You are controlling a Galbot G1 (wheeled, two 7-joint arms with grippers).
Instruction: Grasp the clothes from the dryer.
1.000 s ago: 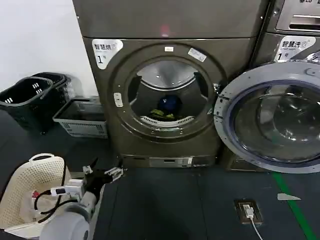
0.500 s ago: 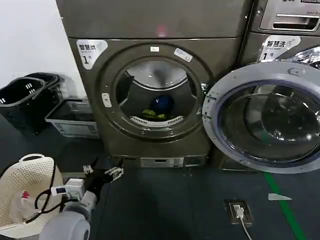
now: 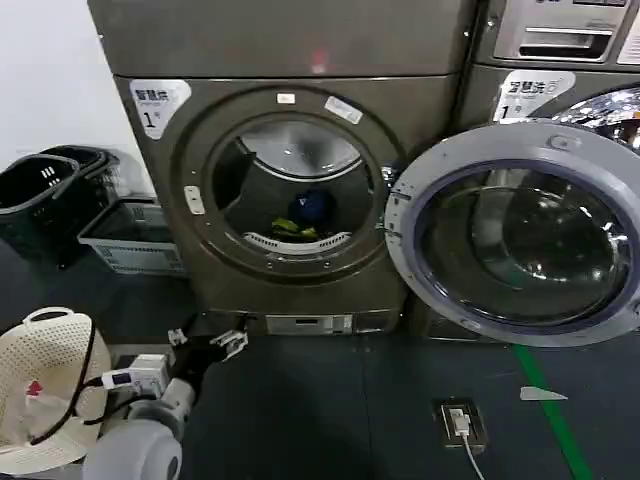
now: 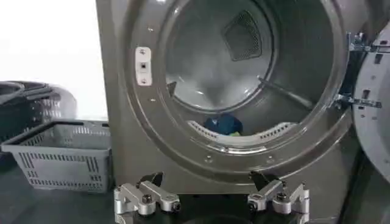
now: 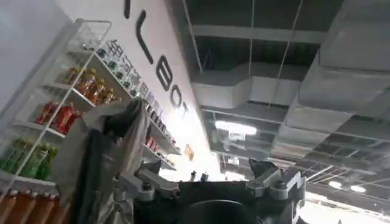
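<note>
The bronze-grey dryer stands straight ahead with its porthole open and its silver-rimmed glass door swung out to the right. Low in the drum lie the clothes: a dark blue garment and, in front of it, a small yellow-green piece. My left gripper hovers low over the dark floor, short of the dryer's base, open and holding nothing. In the left wrist view my left gripper points at the dryer, with the blue garment above it. My right gripper is open and points up at the ceiling.
A grey slatted basket and black baskets stand left of the dryer by the wall. A white perforated basket sits at my lower left. A second machine stands behind the open door. A floor socket and green line mark the right.
The dryer, its door and the baskets have slid left in the head view and look about the same size. My left gripper keeps the same open pose.
</note>
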